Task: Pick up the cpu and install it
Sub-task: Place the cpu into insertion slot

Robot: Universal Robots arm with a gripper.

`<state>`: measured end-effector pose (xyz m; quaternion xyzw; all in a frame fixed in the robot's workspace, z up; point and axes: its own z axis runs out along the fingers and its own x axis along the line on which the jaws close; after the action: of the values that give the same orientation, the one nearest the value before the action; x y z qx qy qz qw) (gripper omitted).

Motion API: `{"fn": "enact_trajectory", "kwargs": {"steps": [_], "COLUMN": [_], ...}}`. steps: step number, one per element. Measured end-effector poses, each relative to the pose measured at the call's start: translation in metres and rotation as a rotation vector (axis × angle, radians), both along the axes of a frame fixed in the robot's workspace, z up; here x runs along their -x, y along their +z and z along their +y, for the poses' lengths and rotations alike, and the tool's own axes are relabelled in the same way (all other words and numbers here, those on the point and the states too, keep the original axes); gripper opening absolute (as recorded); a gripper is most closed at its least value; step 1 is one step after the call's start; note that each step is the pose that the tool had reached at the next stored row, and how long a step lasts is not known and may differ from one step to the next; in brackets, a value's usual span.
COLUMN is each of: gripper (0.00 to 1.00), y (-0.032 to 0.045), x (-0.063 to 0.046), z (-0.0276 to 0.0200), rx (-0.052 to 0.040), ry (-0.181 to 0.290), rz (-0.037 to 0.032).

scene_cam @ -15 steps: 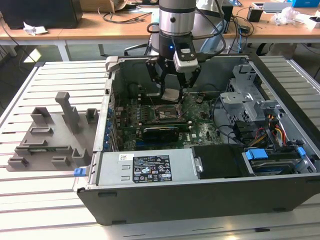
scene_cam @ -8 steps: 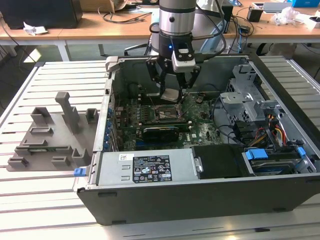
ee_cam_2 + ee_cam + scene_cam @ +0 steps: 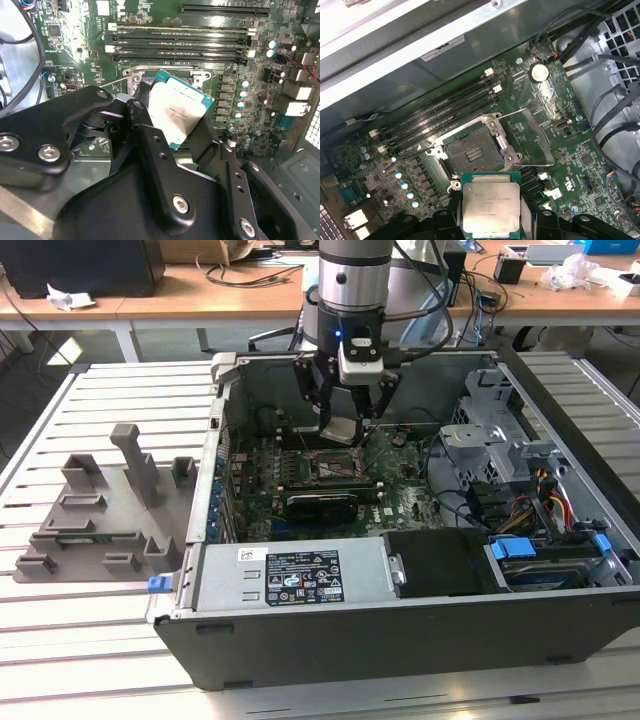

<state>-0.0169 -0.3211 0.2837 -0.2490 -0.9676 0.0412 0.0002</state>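
Note:
My gripper [image 3: 343, 418] is shut on the cpu [image 3: 340, 430], a flat square chip with a silver-grey top and a green rim. It hangs inside the open computer case, a little above the motherboard [image 3: 400, 485]. In both wrist views the cpu [image 3: 176, 115] [image 3: 490, 202] sits clamped between the black fingers [image 3: 145, 125]. The socket [image 3: 475, 150] lies open just beyond the chip, its metal load plate [image 3: 527, 137] swung aside. In the exterior view the socket [image 3: 333, 468] is directly below the held chip.
The case [image 3: 400, 640] has tall walls around the board. Memory slots [image 3: 445, 102] run beside the socket. A drive cage [image 3: 500, 440] and cable bundles [image 3: 540, 500] fill the exterior view's right. A grey plastic holder tray [image 3: 100, 510] stands on the slatted table at the exterior view's left.

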Motion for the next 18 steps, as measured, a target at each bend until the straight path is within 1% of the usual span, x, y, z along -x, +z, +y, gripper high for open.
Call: {"fn": "enact_trajectory", "kwargs": {"steps": [3,4,6,8,10,12,14,18], "gripper": [0.55,0.55,0.55,0.55,0.55,0.55,0.55,0.55], "y": [0.0,0.0,0.0,-0.0001,-0.0001,-0.0001,-0.0001,-0.0001], "x": [0.0,0.0,0.0,0.0,0.0,0.0,0.0,0.0], "z": [0.0,0.0,0.0,0.0,0.0,0.0,0.0,0.0], "rx": [0.0003,0.0003,0.0004,0.0003,0.0004,0.0006,0.0008,0.0012], "ry": [-0.034,-0.052,-0.07,-0.108,-0.133,-0.152,-0.194,-0.247], "rz": [0.0,0.0,0.0,0.0,0.0,0.0,0.0,0.0]}}
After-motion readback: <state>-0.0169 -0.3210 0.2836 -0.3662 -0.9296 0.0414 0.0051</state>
